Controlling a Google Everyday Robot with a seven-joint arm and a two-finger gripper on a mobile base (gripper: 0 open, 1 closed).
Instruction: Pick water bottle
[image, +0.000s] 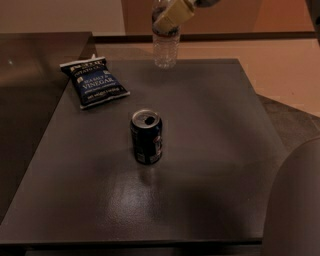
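The water bottle (165, 50), clear and ribbed, hangs at the top of the camera view over the table's far edge; its cap is cut off by the frame. My gripper (171, 16) comes in from the top right and is shut on the bottle's upper part, holding it a little above the dark table (215, 150). A beige finger pad covers the bottle's neck area.
A dark blue soda can (146, 137) stands upright mid-table, in front of the bottle. A blue chip bag (95, 82) lies at the far left of the table. A second dark surface (30, 85) adjoins on the left. Part of my own body (295, 200) fills the lower right corner.
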